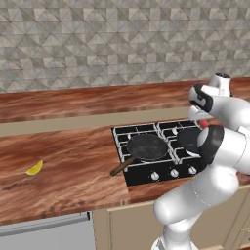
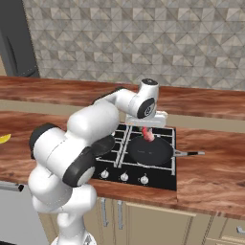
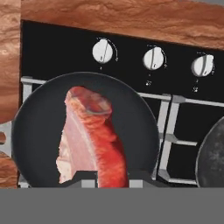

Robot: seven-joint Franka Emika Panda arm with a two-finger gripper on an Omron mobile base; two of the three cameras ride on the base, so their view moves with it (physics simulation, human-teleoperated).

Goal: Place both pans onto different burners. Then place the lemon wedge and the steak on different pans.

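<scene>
We note both pans on burners. Gripper (image 2: 148,133) pinching steak (image 3: 94,135), hanging above right pan (image 3: 39,131) beneath fingers. Lemon wedge (image 1: 34,169) left on counter (far from fingers); both placements pending.

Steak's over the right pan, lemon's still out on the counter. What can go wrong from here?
1. The gripper holds the steak above the right pan, not on it; released from here it may bounce or land on the rim.
2. The lemon wedge lies far left of the cooktop: a long reach, and it is small, so easily missed.
</scene>
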